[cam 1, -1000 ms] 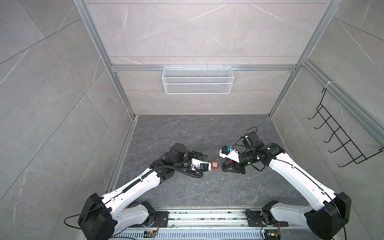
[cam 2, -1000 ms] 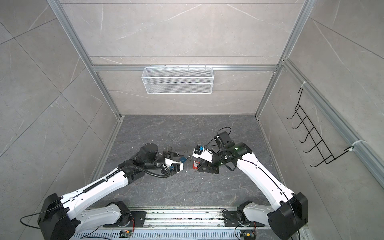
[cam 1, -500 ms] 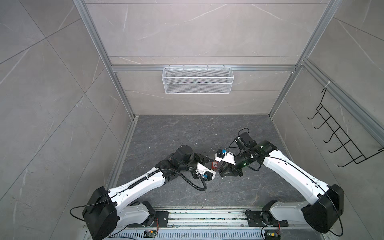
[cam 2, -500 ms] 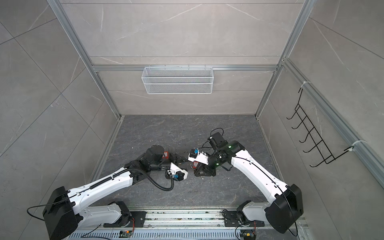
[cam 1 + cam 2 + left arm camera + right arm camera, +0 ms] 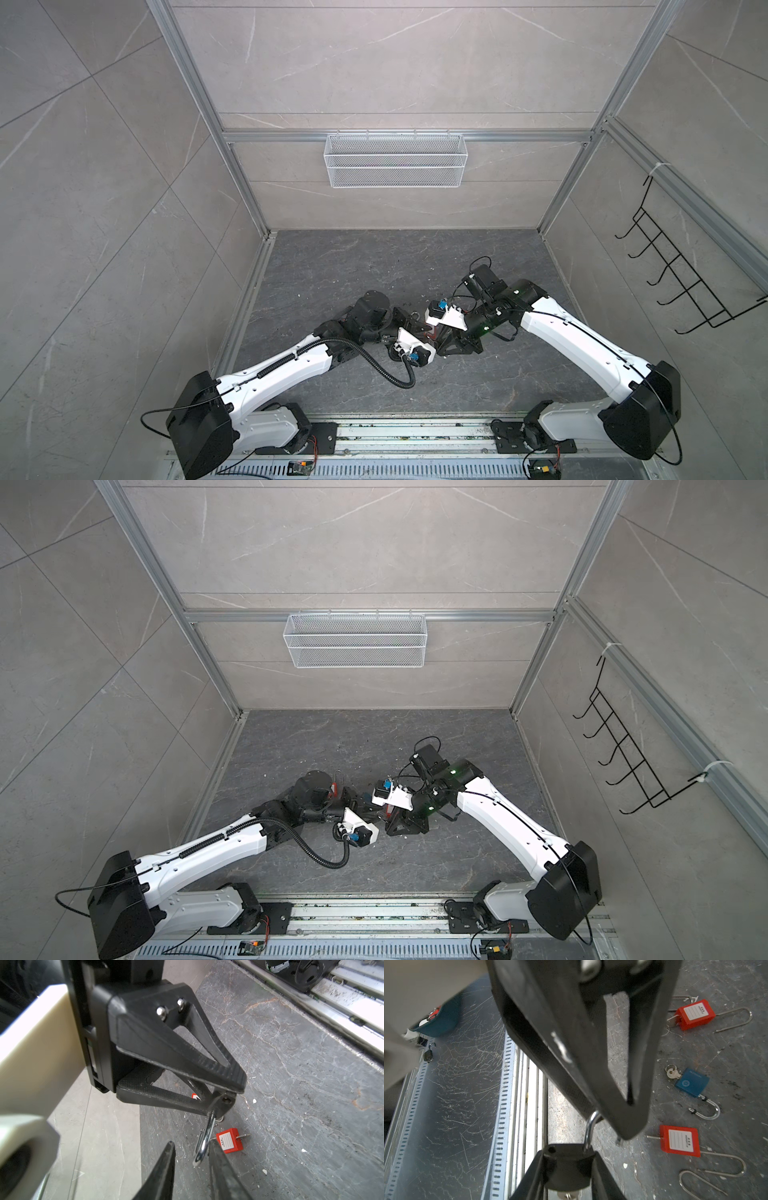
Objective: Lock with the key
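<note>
My right gripper (image 5: 569, 1155) is shut on the body of a black padlock (image 5: 566, 1167), held off the floor. Its silver shackle (image 5: 589, 1130) stands open, with one hole in the body empty. The head of a key (image 5: 568, 1195) shows under the body, at the picture's edge. In the left wrist view the shackle (image 5: 204, 1142) hangs from the right gripper (image 5: 232, 1095) and lies between the fingers of my left gripper (image 5: 191, 1142). The shackle touches one finger (image 5: 218, 1159) and stands apart from the opposite one. In both top views the two grippers meet mid-floor (image 5: 440, 336).
Two red padlocks (image 5: 695, 1015) (image 5: 680, 1140) and a blue padlock (image 5: 691, 1082) with keys lie on the dark floor close by. A metal rail (image 5: 415, 432) runs along the front. A white wire basket (image 5: 395, 160) hangs on the back wall, a black hook rack (image 5: 681, 282) on the right wall.
Both arms have come together over the middle of the floor. The left wrist has rolled over, and its jaws have narrowed around the shackle. The right gripper keeps hold of the padlock.
</note>
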Controlling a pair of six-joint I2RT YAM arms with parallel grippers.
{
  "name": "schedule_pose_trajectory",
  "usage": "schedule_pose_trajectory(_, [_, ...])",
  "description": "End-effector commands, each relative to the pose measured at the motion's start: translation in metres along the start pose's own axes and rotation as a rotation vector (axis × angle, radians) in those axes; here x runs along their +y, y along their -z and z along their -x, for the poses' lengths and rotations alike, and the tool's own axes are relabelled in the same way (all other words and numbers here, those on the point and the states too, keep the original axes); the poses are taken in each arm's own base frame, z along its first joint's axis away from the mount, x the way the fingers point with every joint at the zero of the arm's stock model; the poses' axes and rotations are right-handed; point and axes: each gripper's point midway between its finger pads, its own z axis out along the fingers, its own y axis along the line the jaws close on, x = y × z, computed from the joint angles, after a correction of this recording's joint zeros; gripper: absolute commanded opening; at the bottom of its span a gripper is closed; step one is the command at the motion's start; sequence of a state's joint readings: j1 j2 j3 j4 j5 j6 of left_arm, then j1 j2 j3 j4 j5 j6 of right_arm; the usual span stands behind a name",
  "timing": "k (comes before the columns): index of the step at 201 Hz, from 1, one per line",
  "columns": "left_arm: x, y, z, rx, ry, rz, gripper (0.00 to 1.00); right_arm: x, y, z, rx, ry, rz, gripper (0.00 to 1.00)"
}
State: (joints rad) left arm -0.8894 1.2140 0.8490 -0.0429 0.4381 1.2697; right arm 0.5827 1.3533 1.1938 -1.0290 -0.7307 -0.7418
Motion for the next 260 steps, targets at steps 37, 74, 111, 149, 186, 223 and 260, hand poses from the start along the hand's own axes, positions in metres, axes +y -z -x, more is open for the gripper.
schedule_pose_trajectory(37, [0.007, 0.0, 0.009, -0.013, -0.03, -0.022, 0.15, 0.01, 0.004, 0.01, -0.012, 0.029, 0.035, 0.17])
schedule_pose_trajectory(74, [0.006, 0.002, 0.011, -0.006, -0.017, -0.04, 0.0, 0.01, 0.004, 0.009, -0.008, 0.039, 0.033, 0.2])
schedule_pose_trajectory(111, [0.012, 0.008, 0.016, -0.012, 0.075, -0.026, 0.0, 0.002, 0.009, 0.014, -0.037, 0.104, -0.058, 0.39])
schedule_pose_trajectory(149, [0.02, 0.016, 0.015, 0.025, 0.229, 0.016, 0.0, 0.001, 0.026, 0.028, -0.111, 0.179, -0.17, 0.5])
schedule_pose_trajectory(186, [0.022, 0.028, 0.021, 0.017, 0.412, 0.029, 0.0, -0.003, 0.034, 0.024, -0.095, 0.18, -0.246, 0.51])
schedule_pose_trajectory(223, [0.016, 0.034, 0.025, 0.005, 0.639, -0.006, 0.0, -0.005, 0.034, 0.018, -0.133, 0.201, -0.312, 0.46])
schedule_pose_trajectory(260, [0.01, 0.039, 0.031, -0.025, 0.784, -0.031, 0.0, 0.005, 0.036, 0.022, -0.195, 0.246, -0.306, 0.42])
